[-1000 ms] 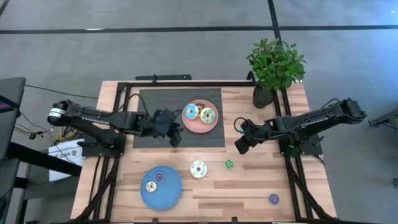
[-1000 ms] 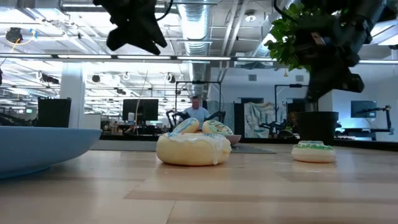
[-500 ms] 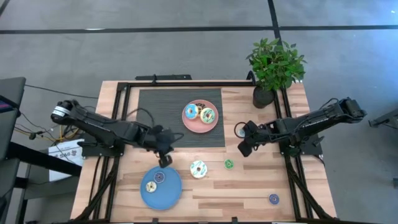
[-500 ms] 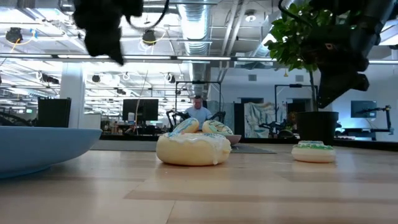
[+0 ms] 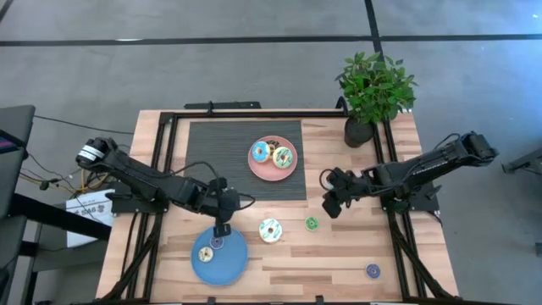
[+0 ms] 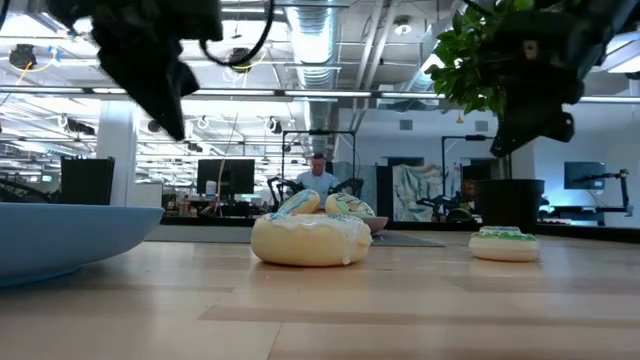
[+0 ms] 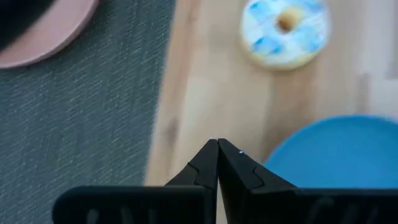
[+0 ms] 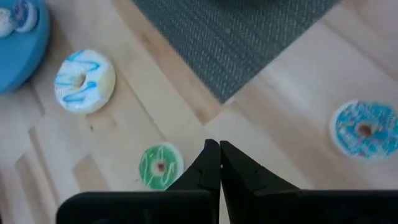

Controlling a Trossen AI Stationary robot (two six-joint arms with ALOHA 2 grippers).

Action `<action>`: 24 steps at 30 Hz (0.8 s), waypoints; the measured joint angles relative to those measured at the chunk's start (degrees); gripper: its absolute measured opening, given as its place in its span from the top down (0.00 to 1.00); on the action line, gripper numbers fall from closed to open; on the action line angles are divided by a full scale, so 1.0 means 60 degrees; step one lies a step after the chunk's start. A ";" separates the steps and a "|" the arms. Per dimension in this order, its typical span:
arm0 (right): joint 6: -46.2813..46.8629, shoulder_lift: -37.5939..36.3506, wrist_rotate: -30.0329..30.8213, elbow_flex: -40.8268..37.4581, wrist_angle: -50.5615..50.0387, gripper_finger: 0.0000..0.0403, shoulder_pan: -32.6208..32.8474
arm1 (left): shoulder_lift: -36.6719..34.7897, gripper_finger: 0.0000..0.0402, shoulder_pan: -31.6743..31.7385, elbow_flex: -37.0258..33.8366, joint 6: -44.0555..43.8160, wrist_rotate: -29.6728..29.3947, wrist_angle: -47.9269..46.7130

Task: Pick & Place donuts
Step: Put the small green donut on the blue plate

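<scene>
- Donuts lie flat, holes facing up; being rings, they show no long axis. Loose on the worktop: a white one with blue stripes, a small green one, a small purple one near the front right corner, and a teal one beside the mat.
- Pink plate, on the mat, holds two donuts side by side and a small dark one partly behind them.
- Blue plate holds a cream donut and a small purple one.
- Left end effector hangs at the blue plate's rear edge, clenched on nothing.
- Right end effector hangs above the green donut, clenched, empty.
</scene>
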 joint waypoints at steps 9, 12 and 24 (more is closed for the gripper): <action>0.1877 0.0568 0.0331 0.0776 -0.1225 1.00 0.1181 | -0.1902 1.00 -0.0069 -0.2854 0.0317 -0.0351 0.3301; 0.2288 0.1498 0.0420 0.1798 -0.2272 1.00 0.1359 | -0.2688 1.00 -0.0077 -0.3671 0.0364 -0.0354 0.4244; 0.3767 0.5079 0.0487 0.5355 -0.4680 0.95 0.1910 | -0.4541 1.00 -0.0113 -0.4150 0.1231 -0.0160 0.3464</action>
